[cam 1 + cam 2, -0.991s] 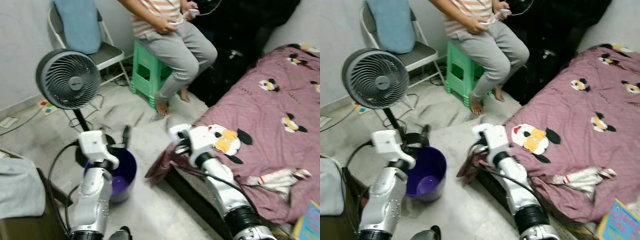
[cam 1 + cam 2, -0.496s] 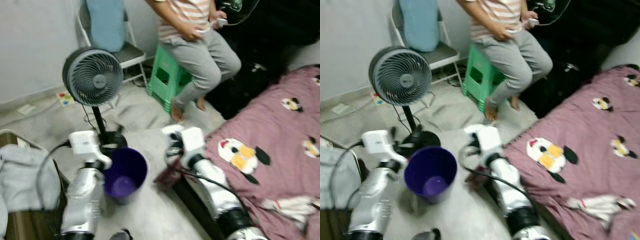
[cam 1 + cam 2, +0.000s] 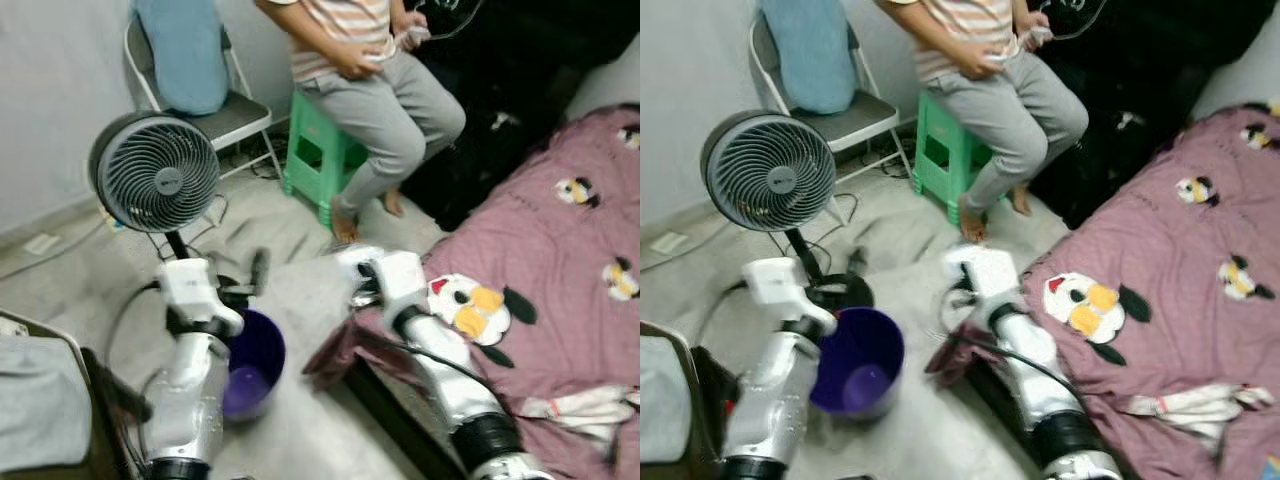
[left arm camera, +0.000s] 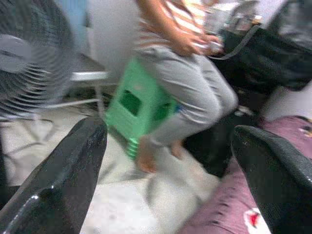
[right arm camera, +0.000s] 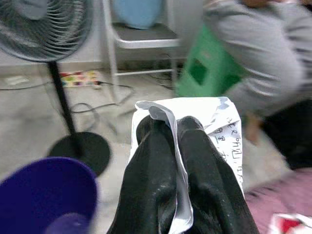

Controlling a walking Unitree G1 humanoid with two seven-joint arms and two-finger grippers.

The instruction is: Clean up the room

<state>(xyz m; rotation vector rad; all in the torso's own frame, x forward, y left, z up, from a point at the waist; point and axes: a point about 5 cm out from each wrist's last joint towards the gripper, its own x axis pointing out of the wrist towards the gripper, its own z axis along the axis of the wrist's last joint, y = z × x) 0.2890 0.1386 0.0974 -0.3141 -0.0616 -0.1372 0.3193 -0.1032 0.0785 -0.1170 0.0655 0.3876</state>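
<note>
A purple bin (image 3: pixel 256 352) stands on the floor by the fan's base, also seen in the right wrist view (image 5: pixel 44 195). My right gripper (image 5: pixel 168 146) is shut on a crumpled white paper with printed text (image 5: pixel 222 124). It hovers over the floor at the bed's corner, to the right of the bin (image 3: pixel 862 362) and apart from it. The paper (image 3: pixel 975 262) shows white at the tip of that arm. My left gripper (image 4: pixel 170 161) is open with nothing between its fingers; it hangs well above the bin, its fingers (image 3: pixel 259 271) pointing forward.
A standing fan (image 3: pixel 155 185) is just behind the bin. A folding chair with a blue cushion (image 3: pixel 185 60) is at the back. A person sits on a green stool (image 3: pixel 320 165). The bed with a pink blanket (image 3: pixel 560 260) is on the right, a white wrapper (image 3: pixel 590 405) on it.
The camera swung left and then back right, so the whole scene shifted. Both arms keep their pose: the right one still holds the paper, the left one stays open over the bin.
</note>
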